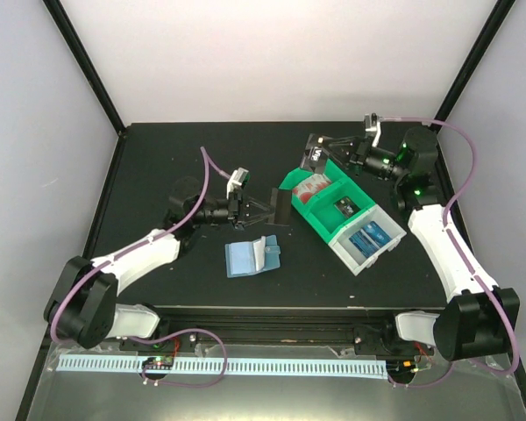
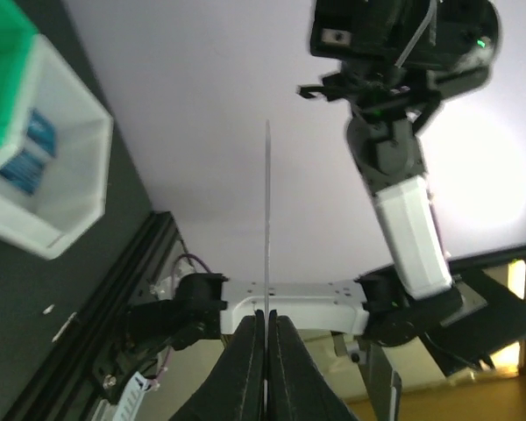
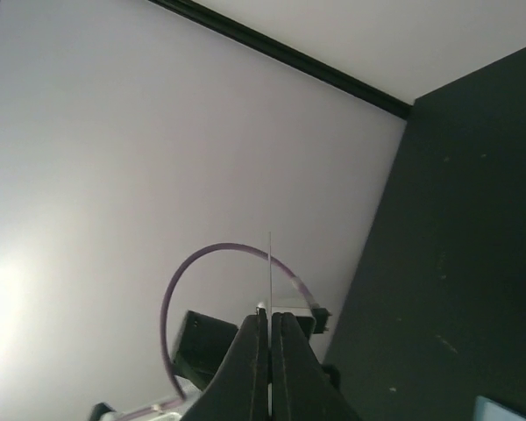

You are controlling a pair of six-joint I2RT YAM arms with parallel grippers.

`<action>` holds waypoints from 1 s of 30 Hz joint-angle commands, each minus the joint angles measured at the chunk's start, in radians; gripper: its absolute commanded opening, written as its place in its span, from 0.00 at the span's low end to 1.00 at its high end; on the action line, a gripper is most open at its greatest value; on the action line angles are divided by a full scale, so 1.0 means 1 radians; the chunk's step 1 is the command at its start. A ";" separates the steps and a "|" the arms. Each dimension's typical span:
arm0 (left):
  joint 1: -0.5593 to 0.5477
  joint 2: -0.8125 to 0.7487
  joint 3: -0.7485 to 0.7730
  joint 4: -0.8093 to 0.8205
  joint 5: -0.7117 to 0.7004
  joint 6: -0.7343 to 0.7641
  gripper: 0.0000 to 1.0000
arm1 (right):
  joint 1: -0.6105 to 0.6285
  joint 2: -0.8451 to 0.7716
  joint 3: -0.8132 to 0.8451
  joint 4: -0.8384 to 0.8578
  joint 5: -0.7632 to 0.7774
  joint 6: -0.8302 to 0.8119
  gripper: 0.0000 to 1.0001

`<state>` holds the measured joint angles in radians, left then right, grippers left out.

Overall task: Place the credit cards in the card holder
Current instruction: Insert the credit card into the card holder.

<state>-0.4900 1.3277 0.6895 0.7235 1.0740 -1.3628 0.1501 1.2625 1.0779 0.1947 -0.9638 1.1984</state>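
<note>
Fingers (image 2: 245, 368) of L gripper (image 2: 266, 317) pinch a credit card (image 2: 267, 219) edge-on; R gripper (image 3: 269, 317) pinches 2nd card (image 3: 270, 267).

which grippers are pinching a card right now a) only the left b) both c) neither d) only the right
b: the left gripper is shut on a dark card and the right gripper on a lettered card, each card edge-on between the fingers in its wrist view.

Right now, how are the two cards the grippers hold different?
The left card, in the left gripper, hangs near the open card holder; the right card, in the right gripper, is past the green bin. The right card shows white markings; the left card looks plain dark. Both are pinched by one edge.
</note>
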 commanded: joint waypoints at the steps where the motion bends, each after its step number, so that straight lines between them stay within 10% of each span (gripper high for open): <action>1: 0.047 -0.089 -0.027 -0.357 -0.093 0.254 0.02 | 0.023 -0.004 -0.008 -0.181 0.059 -0.224 0.01; 9: 0.064 -0.275 -0.043 -1.009 -0.620 0.677 0.02 | 0.263 0.059 -0.126 -0.341 0.131 -0.455 0.01; 18: 0.069 -0.346 -0.184 -1.094 -0.709 0.681 0.02 | 0.543 0.329 -0.095 -0.267 0.268 -0.394 0.01; 30: 0.089 -0.240 -0.228 -1.074 -0.670 0.776 0.02 | 0.578 0.536 -0.061 -0.214 0.351 -0.384 0.01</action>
<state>-0.4129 1.0492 0.4438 -0.3660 0.3771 -0.6365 0.7250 1.7573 0.9764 -0.0601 -0.6563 0.8143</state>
